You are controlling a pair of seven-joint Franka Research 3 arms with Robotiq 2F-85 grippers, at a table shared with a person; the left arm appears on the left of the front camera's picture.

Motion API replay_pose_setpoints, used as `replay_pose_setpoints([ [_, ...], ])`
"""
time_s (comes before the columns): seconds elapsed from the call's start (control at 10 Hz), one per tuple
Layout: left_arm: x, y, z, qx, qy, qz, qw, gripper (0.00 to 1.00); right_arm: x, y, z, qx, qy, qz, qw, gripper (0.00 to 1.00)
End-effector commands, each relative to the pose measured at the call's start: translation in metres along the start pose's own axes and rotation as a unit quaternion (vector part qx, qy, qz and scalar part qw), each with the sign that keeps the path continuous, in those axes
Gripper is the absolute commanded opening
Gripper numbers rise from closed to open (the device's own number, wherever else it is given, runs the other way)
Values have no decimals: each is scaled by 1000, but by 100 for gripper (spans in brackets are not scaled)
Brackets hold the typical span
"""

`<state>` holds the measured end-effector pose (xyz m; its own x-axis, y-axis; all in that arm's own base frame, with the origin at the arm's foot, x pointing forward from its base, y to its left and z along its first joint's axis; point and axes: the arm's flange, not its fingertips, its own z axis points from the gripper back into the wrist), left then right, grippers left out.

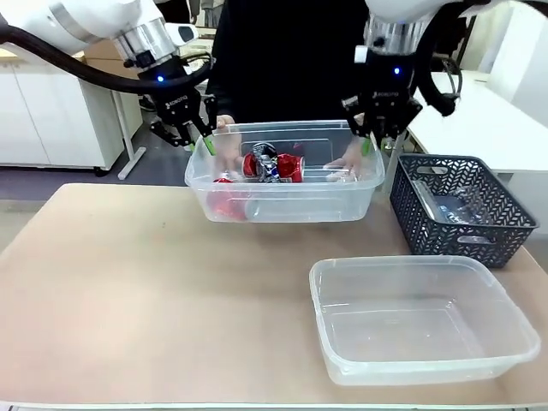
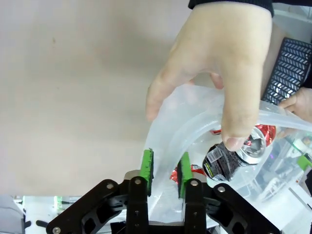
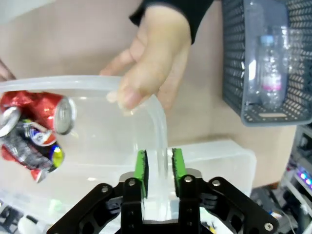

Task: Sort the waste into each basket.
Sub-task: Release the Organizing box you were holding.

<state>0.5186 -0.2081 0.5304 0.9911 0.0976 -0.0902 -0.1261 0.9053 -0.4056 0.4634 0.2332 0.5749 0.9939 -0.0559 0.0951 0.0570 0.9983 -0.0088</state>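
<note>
A clear tub basket (image 1: 282, 204) is held up over the far middle of the table, with several crushed red-and-silver cans (image 1: 287, 167) inside. My left gripper (image 1: 204, 141) is at its left end, and the rim runs between its slightly parted green pads (image 2: 147, 165). At the right end my right gripper (image 1: 370, 141) straddles the rim (image 3: 161, 131), pads just off it. The person's hands (image 1: 227, 128) (image 1: 349, 158) hold both ends of the tub. A second clear tub (image 1: 428, 325) lies empty at the front right. The cans (image 3: 39, 122) and a hand (image 3: 151, 63) also show in the right wrist view.
A dark lattice basket (image 1: 462, 210) sits at the right, just beyond the tub's right end, with a clear bottle (image 3: 268, 63) lying in it. The person stands close behind the held tub. Bare tabletop (image 1: 128, 282) spreads across the left and front.
</note>
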Motion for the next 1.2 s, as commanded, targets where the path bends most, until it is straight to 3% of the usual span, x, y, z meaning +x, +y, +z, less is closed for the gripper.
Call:
replay_pose_setpoints([
  [0.0, -21, 6, 15, -12, -31, -2, 999, 67, -37, -19, 10, 52, -56, 14, 997, 100],
  [0.1, -37, 11, 25, -19, -56, -4, 998, 100, -51, -27, 21, 71, -78, 17, 994, 100],
  [0.2, -52, 17, 33, -26, -77, -8, 997, 100, -64, -36, 30, 92, -89, 23, 991, 86],
  [0.4, -84, 25, 40, -31, -91, -38, 995, 100, -86, -55, 40, 119, -96, 28, 988, 100],
  [0.7, -100, 33, 34, -33, -59, -94, 993, 100, -98, -71, 31, 132, -102, 12, 986, 100],
  [1.1, -102, 23, 40, -18, -76, -66, 995, 100, -98, -65, 44, 112, -98, 5, 989, 100],
])
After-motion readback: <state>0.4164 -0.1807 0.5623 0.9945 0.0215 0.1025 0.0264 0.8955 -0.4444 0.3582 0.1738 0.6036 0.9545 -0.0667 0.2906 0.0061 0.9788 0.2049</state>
